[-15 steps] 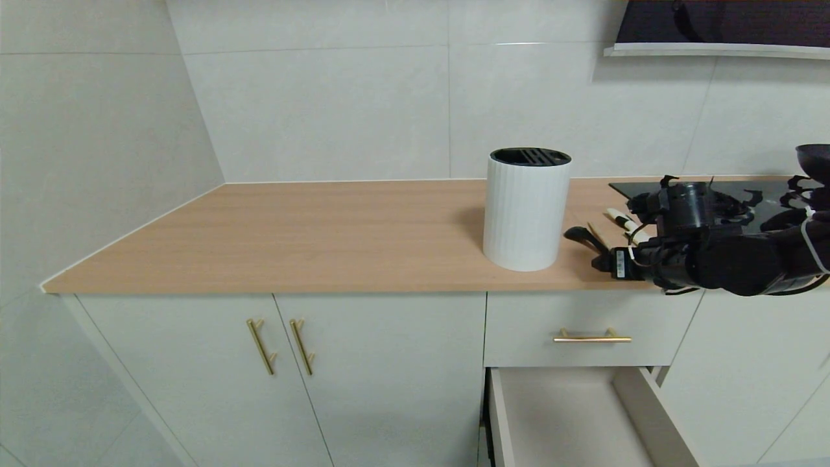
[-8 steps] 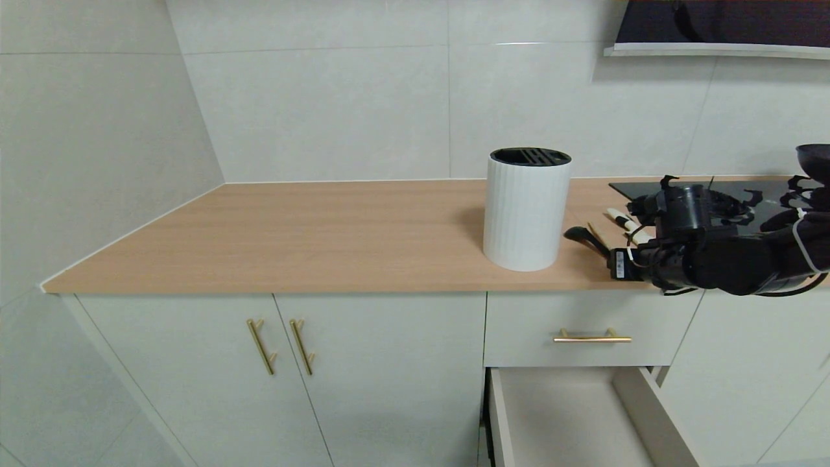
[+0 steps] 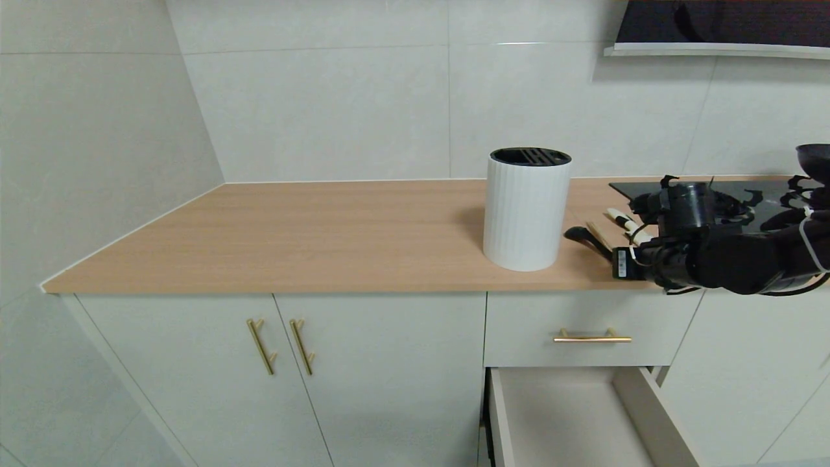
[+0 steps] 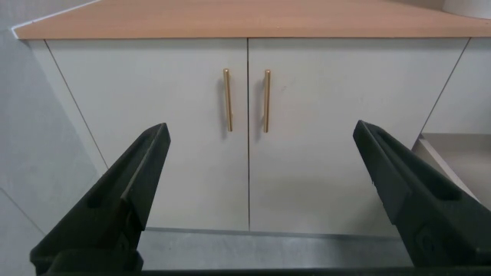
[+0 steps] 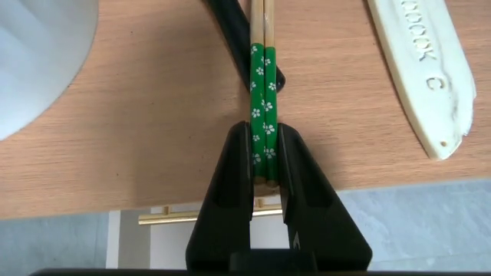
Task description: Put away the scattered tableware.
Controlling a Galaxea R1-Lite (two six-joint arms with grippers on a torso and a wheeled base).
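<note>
A pair of wooden chopsticks with green flowered ends lies on the wooden counter, and my right gripper is shut on their ends near the counter's front edge. In the head view the right gripper sits just right of the white ribbed utensil holder, with the chopsticks pointing back toward it. A black utensil lies under the chopsticks. A white-handled utensil rests beside them. My left gripper is open, low down, facing the cabinet doors.
A black cooktop lies at the counter's right end behind the right arm. Below the counter, a closed drawer with a gold handle sits above an open, bare drawer. The counter left of the holder is free.
The right arm has closed its gripper on the chopsticks. Nothing else has moved.
</note>
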